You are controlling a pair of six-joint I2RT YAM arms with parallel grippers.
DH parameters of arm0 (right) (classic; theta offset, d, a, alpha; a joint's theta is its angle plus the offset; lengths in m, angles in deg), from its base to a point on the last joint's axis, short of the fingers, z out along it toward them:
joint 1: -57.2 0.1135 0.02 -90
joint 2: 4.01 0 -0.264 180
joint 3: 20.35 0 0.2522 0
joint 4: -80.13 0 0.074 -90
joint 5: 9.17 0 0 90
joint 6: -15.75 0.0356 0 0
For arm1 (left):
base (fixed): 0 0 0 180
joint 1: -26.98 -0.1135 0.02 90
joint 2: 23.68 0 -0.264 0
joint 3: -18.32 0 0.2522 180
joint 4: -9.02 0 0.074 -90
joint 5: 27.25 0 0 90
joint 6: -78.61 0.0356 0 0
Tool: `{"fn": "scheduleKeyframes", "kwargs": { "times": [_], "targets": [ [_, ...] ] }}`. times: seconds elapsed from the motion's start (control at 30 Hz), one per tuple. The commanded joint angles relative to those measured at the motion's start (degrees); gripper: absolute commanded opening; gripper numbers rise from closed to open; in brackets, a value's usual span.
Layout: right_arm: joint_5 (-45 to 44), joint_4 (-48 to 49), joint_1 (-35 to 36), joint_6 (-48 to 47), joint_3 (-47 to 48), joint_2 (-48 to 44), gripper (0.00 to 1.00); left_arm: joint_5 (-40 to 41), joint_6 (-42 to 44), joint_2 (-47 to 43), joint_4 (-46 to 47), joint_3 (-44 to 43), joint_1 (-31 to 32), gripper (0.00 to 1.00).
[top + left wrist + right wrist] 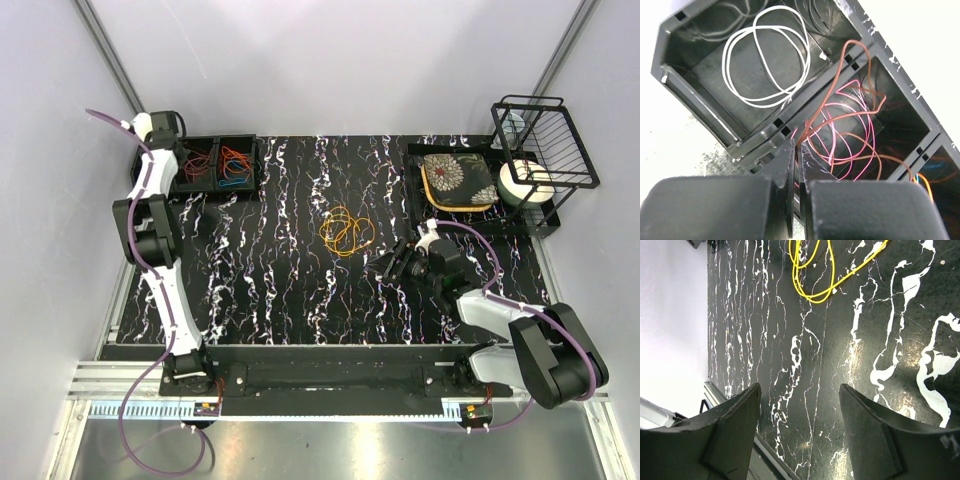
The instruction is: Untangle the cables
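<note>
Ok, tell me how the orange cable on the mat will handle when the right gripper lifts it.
Probably floppy: the orange cable lies in loose, uneven thin loops, so it should sag and dangle. Likely light, being thin wire. Overlapping loops may snag, so the open right gripper might lift the whole bundle.

Both arms are built from black joints and pale links: the left arm (163, 295) is white, the right arm (488, 315) light grey. A thin purple hose (104, 116) runs along each. The left gripper (796, 146) and right gripper (800, 387) have matte black, wedge-shaped fingers.
</note>
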Motion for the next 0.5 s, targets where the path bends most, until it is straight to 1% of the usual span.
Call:
{"fn": "scheduleKeyframes", "kwargs": {
  "times": [0.0, 0.07, 0.1, 0.13, 0.17, 0.2, 0.23, 0.27, 0.3, 0.33, 0.47],
  "targets": [
    [0.62, 2.51, -0.36, -0.58, 0.9, 0.5, 0.7, -0.22, 1.62, 1.2, 1.34, -3.03, 1.42, 0.12],
    [0.62, 2.51, -0.45, -0.58, 0.98, 0.59, 0.7, -1.98, 1.88, 0.77, 1.7, -3.9, 1.6, 0.42],
    [0.79, 2.51, -0.45, -0.58, 0.99, 0.5, 0.7, -2.42, 1.97, 0.33, 1.7, -4.17, 1.78, 0.61],
    [0.71, 2.42, -0.45, -0.58, 0.99, 0.67, 0.7, -2.43, 1.88, -1.07, 1.7, -4.26, 1.95, 0.67],
    [0.71, 2.42, -0.54, -0.58, 0.99, 0.59, 0.7, -2.08, 1.71, -2.13, 1.78, -3.74, 2.39, 0.8],
    [0.79, 2.42, -0.45, -0.58, 0.99, 0.67, 0.7, -1.99, 1.62, -3.36, 2.22, -3.13, 2.57, 0.89],
    [0.71, 2.42, -0.45, -0.58, 1.07, 0.68, 0.7, -1.9, 1.62, -5.98, 3.27, -1.81, 2.74, 0.92],
    [0.71, 2.42, -0.45, -0.58, 0.99, 0.59, 0.7, -1.55, 1.44, -7.31, 3.45, -1.19, 3.27, 0.97],
    [0.79, 2.51, -0.54, -0.49, 0.99, 0.67, 0.7, -1.38, 1.35, -8.63, 3.8, -0.58, 3.36, 0.99],
    [0.71, 2.51, -0.63, -0.49, 0.99, 0.59, 0.7, -1.37, 1.18, -11.17, 4.24, 0.47, 3.88, 0.99],
    [0.62, 2.51, -0.54, -0.49, 0.99, 0.59, 0.7, -1.73, 1.18, -16.1, 3.9, 1.45, 4.85, 0.99]
  ]
}}
